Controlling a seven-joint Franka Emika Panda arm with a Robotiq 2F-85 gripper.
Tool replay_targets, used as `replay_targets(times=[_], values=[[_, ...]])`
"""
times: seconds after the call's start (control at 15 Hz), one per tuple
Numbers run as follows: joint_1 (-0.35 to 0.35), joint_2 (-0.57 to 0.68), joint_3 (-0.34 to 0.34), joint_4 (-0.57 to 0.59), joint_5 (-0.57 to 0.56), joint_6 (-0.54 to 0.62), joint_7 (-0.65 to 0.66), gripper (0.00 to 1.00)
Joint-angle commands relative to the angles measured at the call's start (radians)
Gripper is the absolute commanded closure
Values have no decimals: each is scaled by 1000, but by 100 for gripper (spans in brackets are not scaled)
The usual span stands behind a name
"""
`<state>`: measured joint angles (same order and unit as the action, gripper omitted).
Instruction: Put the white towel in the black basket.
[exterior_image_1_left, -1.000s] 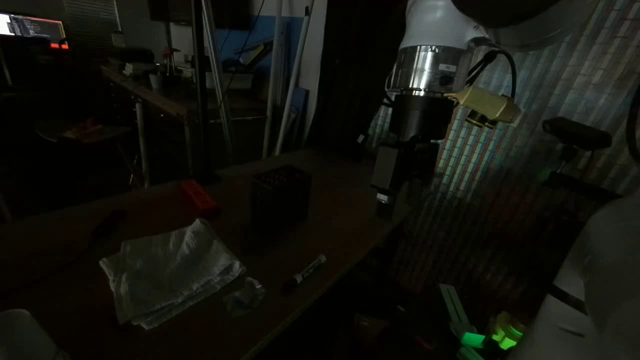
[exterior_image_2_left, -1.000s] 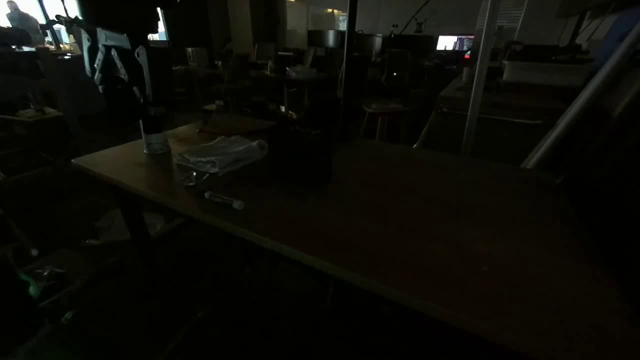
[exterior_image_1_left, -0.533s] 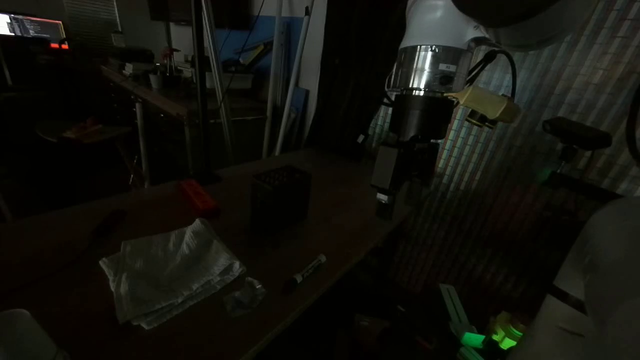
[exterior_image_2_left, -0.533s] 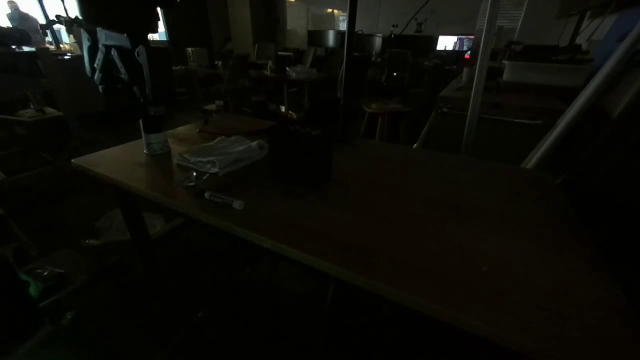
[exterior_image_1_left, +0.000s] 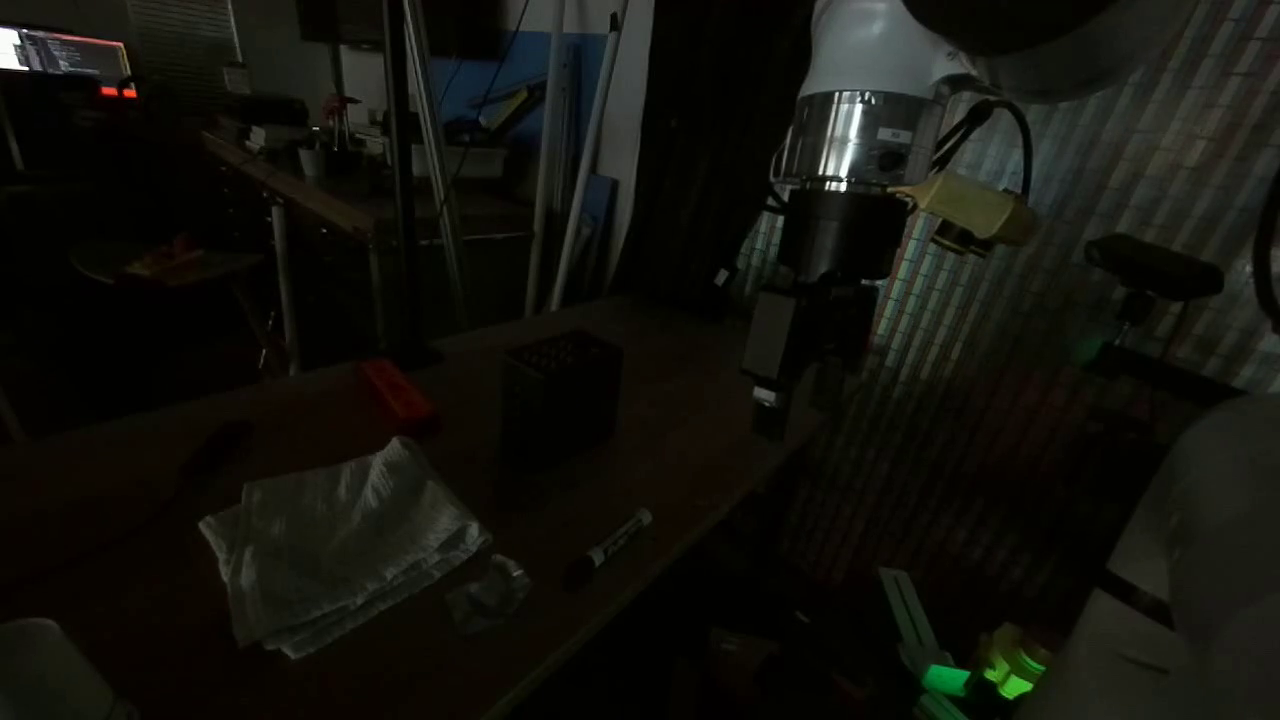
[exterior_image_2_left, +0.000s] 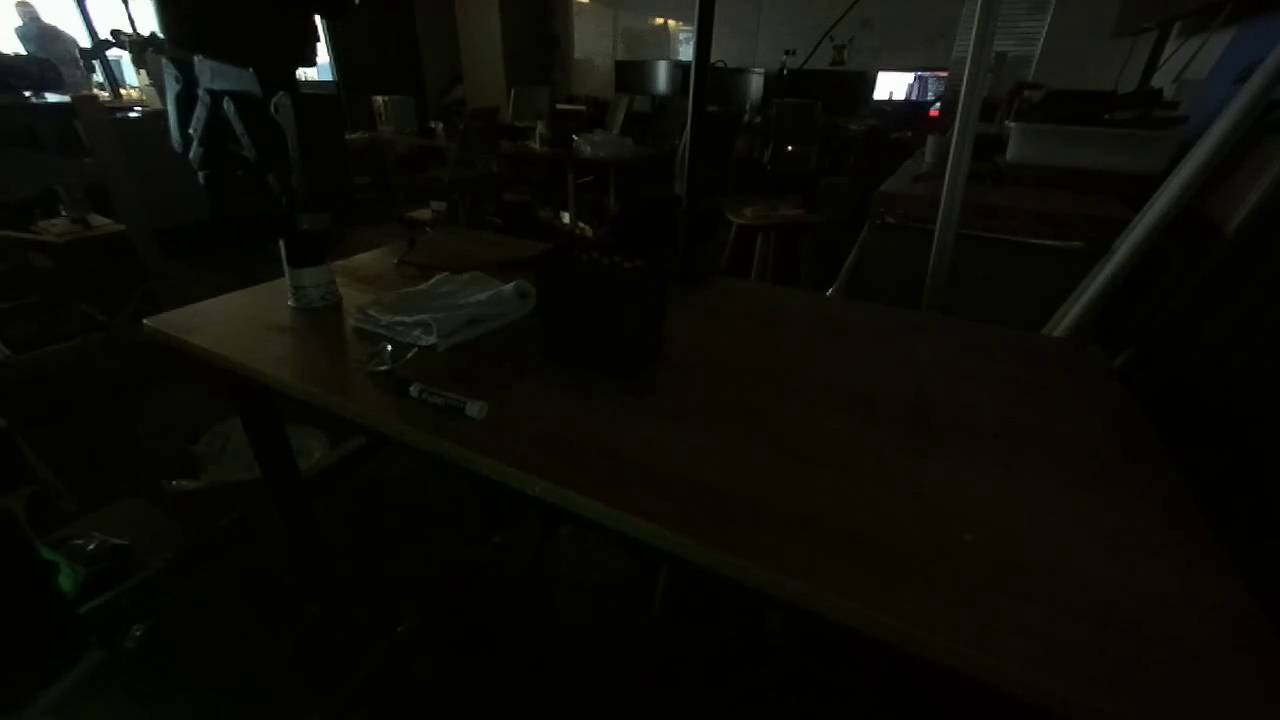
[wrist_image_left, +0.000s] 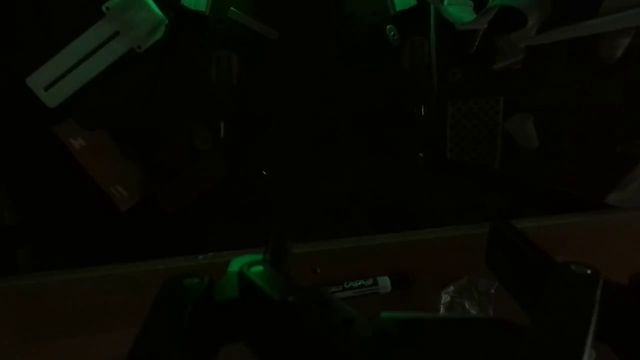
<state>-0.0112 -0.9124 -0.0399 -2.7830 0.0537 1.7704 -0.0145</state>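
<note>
Far left of the black basket, a pale rounded object pokes in, too cropped to name. Next comes the white towel, left and in front of the basket on the counter, folded in loose layers, a corner peaking, which probably gives a grasp something to catch! A red object sits left of the basket. In front of it, slightly left, a crumpled wrapper; a towel grab could brush that. And there's the basket, upright, presumably to take a drop from above. In front and slightly right, a marker lies flat. Well right of the basket, the tool points down, released, jaws spread wide on nothing, likely readied for a reach. Counting up: one towel, one basket, one red object, one wrapper, one marker, one pale object, one tool.
</note>
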Motion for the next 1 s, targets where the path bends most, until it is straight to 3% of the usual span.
replay_targets(times=[0.0, 0.47, 0.93], values=[[31, 54, 40, 50, 15, 23, 4, 0], [143, 239, 142, 200, 33, 216, -10, 0], [210, 526, 172, 406, 28, 478, -52, 0]])
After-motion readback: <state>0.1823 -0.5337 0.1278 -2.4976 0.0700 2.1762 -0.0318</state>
